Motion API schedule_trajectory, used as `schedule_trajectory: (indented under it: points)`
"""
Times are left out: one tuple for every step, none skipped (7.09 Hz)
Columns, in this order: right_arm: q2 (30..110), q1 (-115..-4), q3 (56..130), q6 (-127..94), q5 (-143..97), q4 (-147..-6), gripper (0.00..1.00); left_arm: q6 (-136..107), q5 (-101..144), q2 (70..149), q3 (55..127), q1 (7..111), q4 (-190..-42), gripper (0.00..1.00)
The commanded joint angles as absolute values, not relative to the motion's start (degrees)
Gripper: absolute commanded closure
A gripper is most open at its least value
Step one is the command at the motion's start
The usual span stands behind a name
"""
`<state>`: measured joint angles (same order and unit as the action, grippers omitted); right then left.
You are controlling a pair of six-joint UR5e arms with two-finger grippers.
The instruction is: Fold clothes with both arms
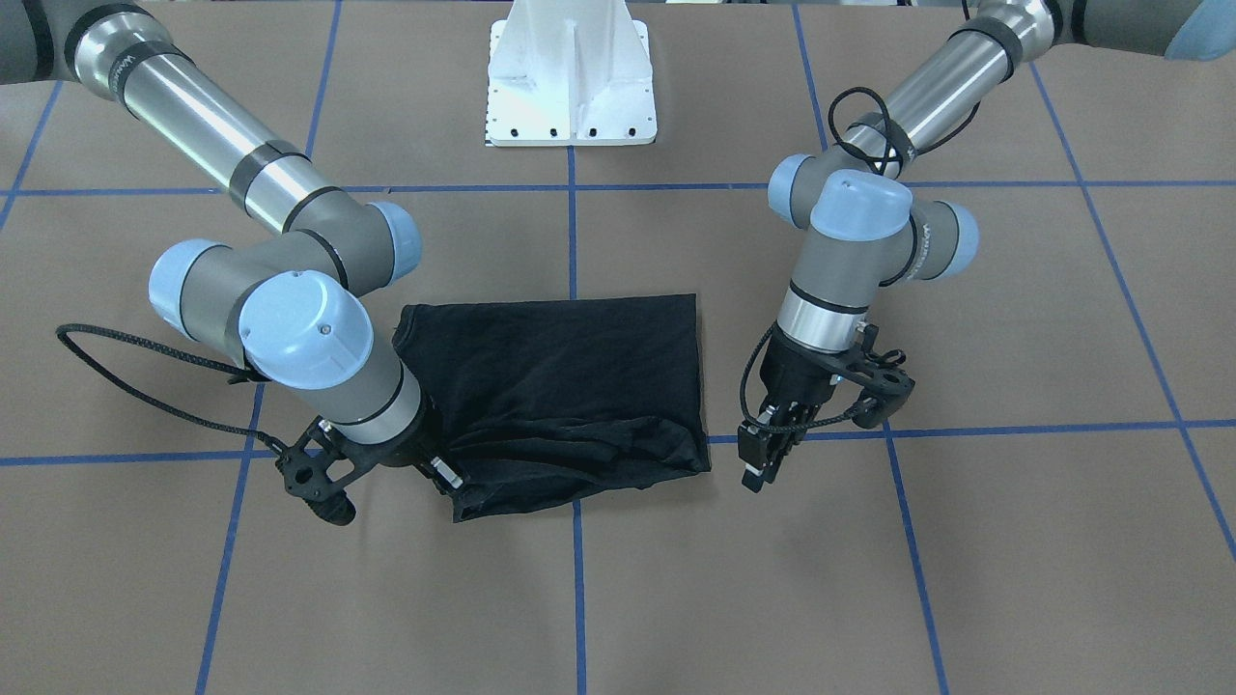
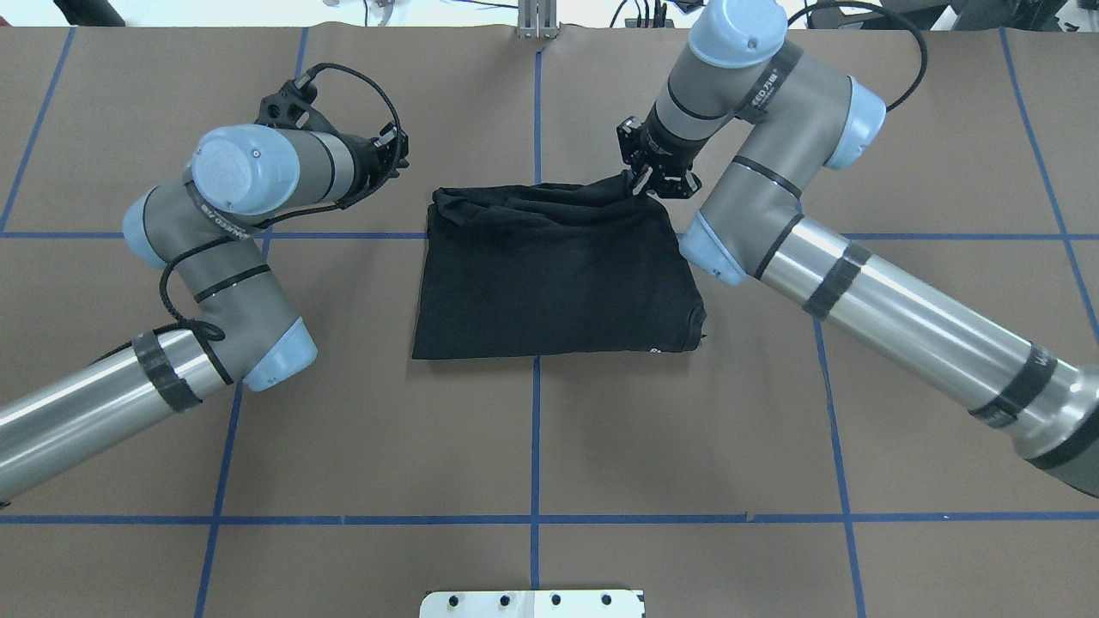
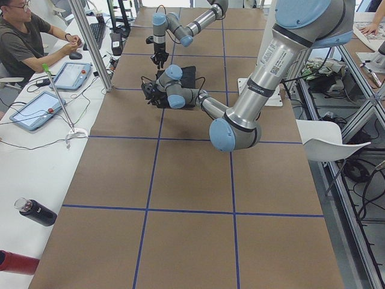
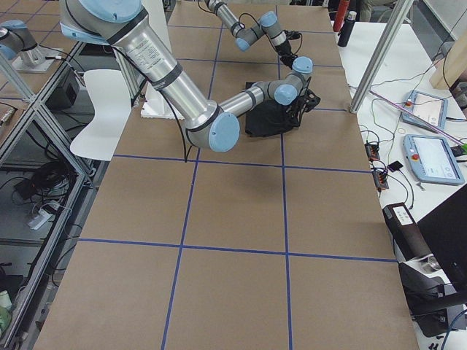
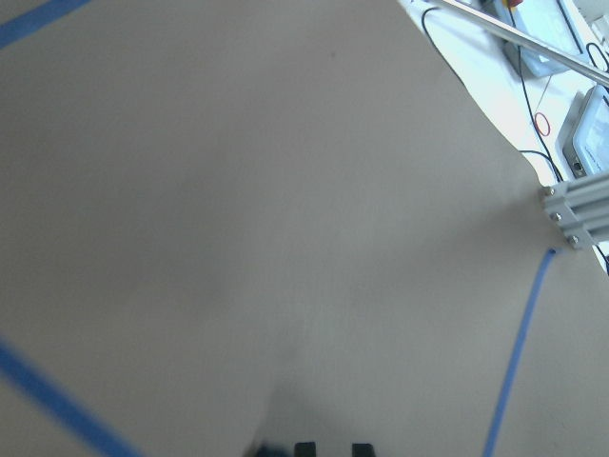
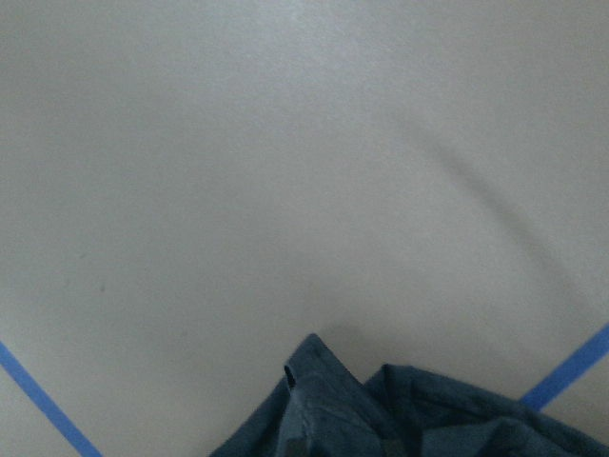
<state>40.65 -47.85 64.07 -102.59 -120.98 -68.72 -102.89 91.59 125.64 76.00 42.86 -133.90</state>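
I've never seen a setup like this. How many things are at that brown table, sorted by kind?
Silver-grey tubular robot arms with light blue joint caps: 2 (left arm, right arm)
Black folded T-shirt: 1
White metal pedestal base: 1
Total: 4

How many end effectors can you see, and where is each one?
2. The right end effector appears to pinch the bunched far corner of the black T-shirt. The left end effector hangs beside the shirt's opposite side, clear of the cloth.
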Motion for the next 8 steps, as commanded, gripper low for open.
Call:
schedule_trajectory:
  points:
    - [38.06, -49.74, 61.43, -100.55, -120.94, -68.03, 0.0, -101.16, 91.67, 126.47, 74.7, 44.29, -134.82, 0.0]
    - [38.32, -50.44, 62.22, -99.24, -121.11, -68.29, 0.0, -100.9, 92.1, 126.3, 76.36, 45.08, -134.65, 0.0]
    - [39.97, -51.93, 63.88, -97.58, -121.64, -68.38, 0.0, -97.68, 97.33, 125.86, 78.12, 46.57, -133.95, 0.0]
    - [45.21, -53.68, 69.03, -92.69, -122.34, -69.07, 0.0, -92.08, 101.3, 123.16, 82.14, 48.84, -133.25, 0.0]
    - [49.53, -55.09, 73.78, -84.11, -122.43, -72.39, 0.0, -83.76, 103.16, 118.35, 87.92, 49.82, -132.81, 0.0]
    - [52.88, -56.85, 79.22, -72.97, -122.43, -78.16, 0.0, -72.8, 103.71, 113.95, 92.42, 51.31, -132.54, 0.0]
    - [57.61, -58.95, 85.28, -61.29, -122.43, -82.66, 0.0, -62.16, 106.5, 109.47, 96.11, 53.76, -129.93, 0.0]
    - [62.44, -62.63, 88.91, -51.17, -122.95, -84.1, 0.0, -50.04, 110.26, 104.73, 99.63, 57.53, -127.64, 0.0]
